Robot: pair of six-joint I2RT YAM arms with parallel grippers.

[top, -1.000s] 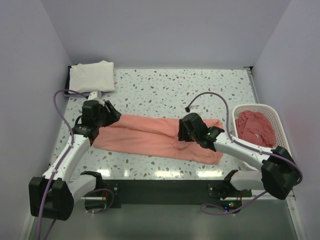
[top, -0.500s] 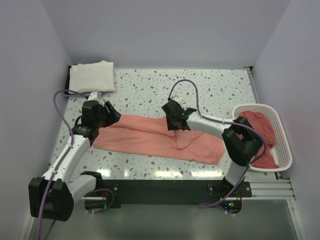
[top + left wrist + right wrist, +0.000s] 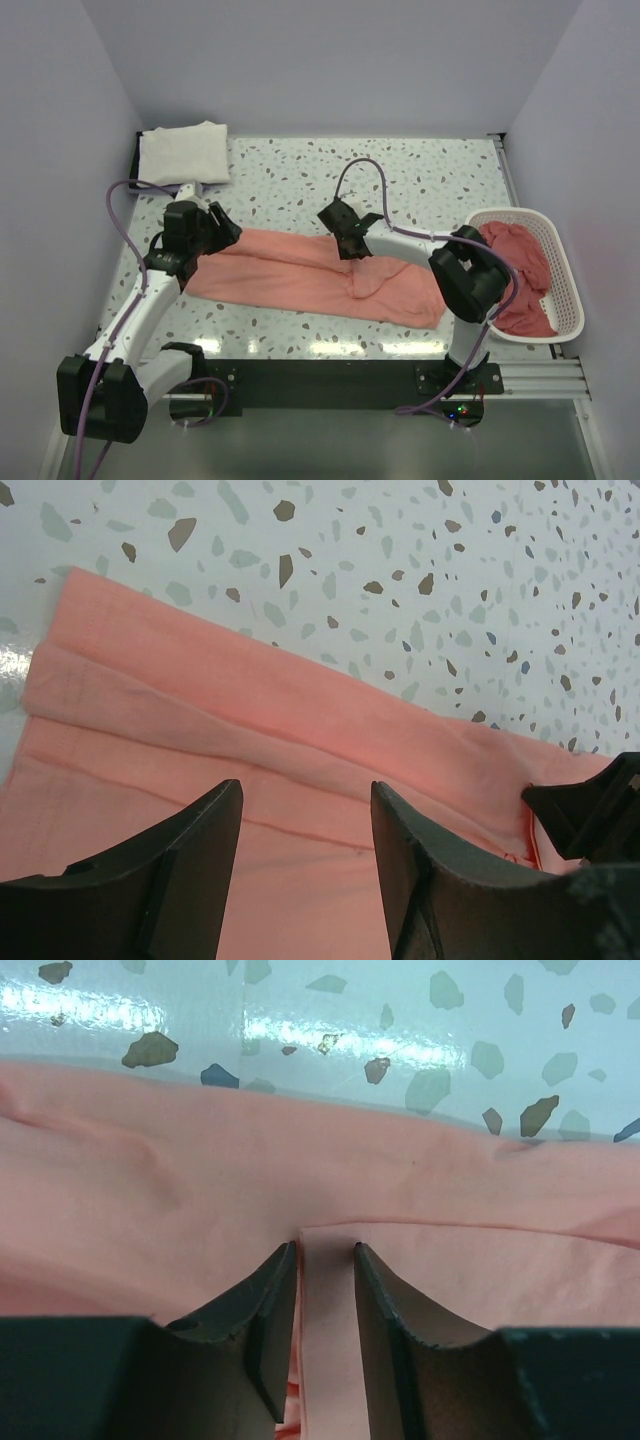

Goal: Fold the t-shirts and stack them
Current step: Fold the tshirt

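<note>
"Top external view first. How far along with the folding?"

"Under halfway, as a guess. In hand now: salmon-pink t-shirt [image 3: 300,272], lying flat near the left side of the basket [image 3: 566,262]. Already narrowed to a long band, not yet folded across into a packet."

"Anything finished?"

"Yes: cream-white t-shirt [image 3: 185,150], folded square and parked far left of the basket, at the back corner of the table [image 3: 400,170]. Looks like the start of the stack."

"And left to do?"

"Unfolded as yet: darker pink-red t-shirts [image 3: 515,258], heaped inside the basket. How many, cannot tell. Plus the cross-folds on the salmon one and its lift onto the cream one."

"Grippers?"

"First, left gripper [image 3: 305,788]: held above the end of the band farthest from the basket, jaws set wide, cloth showing between them, nothing pinched. Then right gripper [image 3: 324,1247]: at the band's back edge near mid-length, between left gripper and basket, jaws drawn narrow astride a cloth edge. Pinched or merely straddled — cannot tell."

"Next, as a guess?"

"Probably a firm hold at both points, then a fold of the band over itself. Calls for both holds moving together — otherwise a skewed packet, or soft cotton slipping out of a shallow pinch."
</note>
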